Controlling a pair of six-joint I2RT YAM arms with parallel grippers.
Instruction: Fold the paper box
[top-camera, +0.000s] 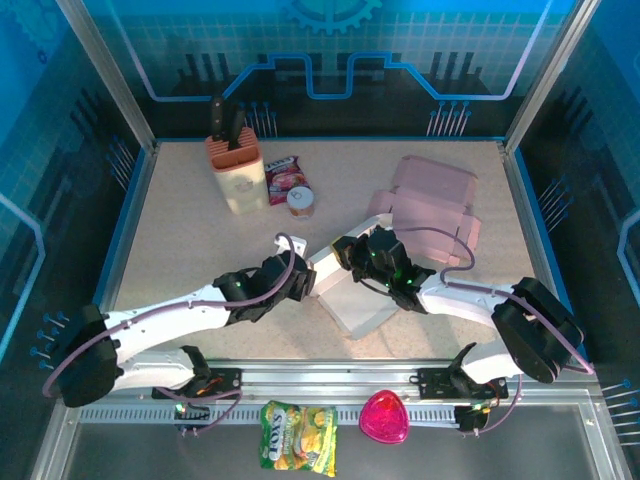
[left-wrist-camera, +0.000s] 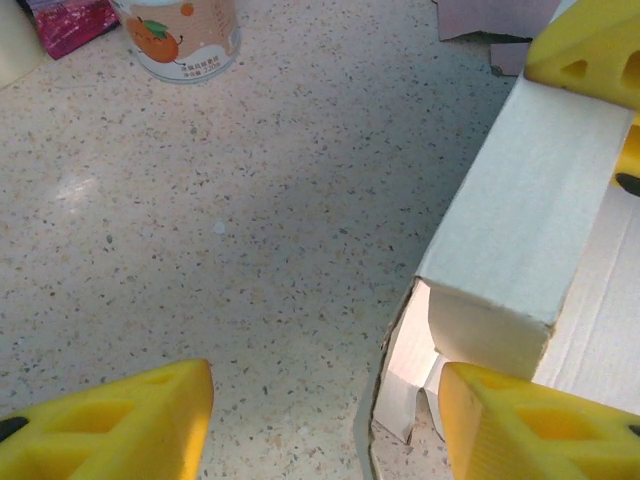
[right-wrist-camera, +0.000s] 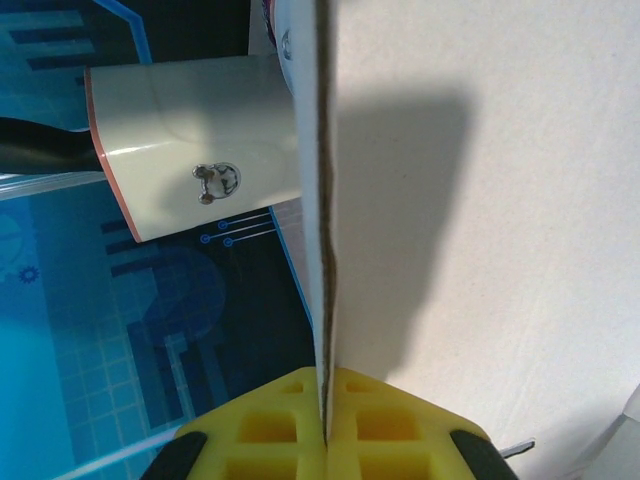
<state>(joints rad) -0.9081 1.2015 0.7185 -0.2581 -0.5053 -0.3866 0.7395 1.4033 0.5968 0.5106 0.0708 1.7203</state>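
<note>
The half-folded white cardboard box (top-camera: 352, 295) lies in the middle of the speckled counter (top-camera: 190, 230). The right pincer (right-wrist-camera: 325, 400) is clamped on its upright wall. The left pincer (left-wrist-camera: 325, 430) stands apart at the box's left corner. A push there against that hold could crease the wall or skid the box. Beyond the box, the small orange-printed tin (left-wrist-camera: 180, 35) has unreadable lettering.

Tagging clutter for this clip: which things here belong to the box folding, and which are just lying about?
In the job: white paper box, right gripper shut on its panel, left gripper open by its corner.
Lying about: knife block, snack packet, small can, pink cardboard, chips bag, pink heart-shaped item.
</note>
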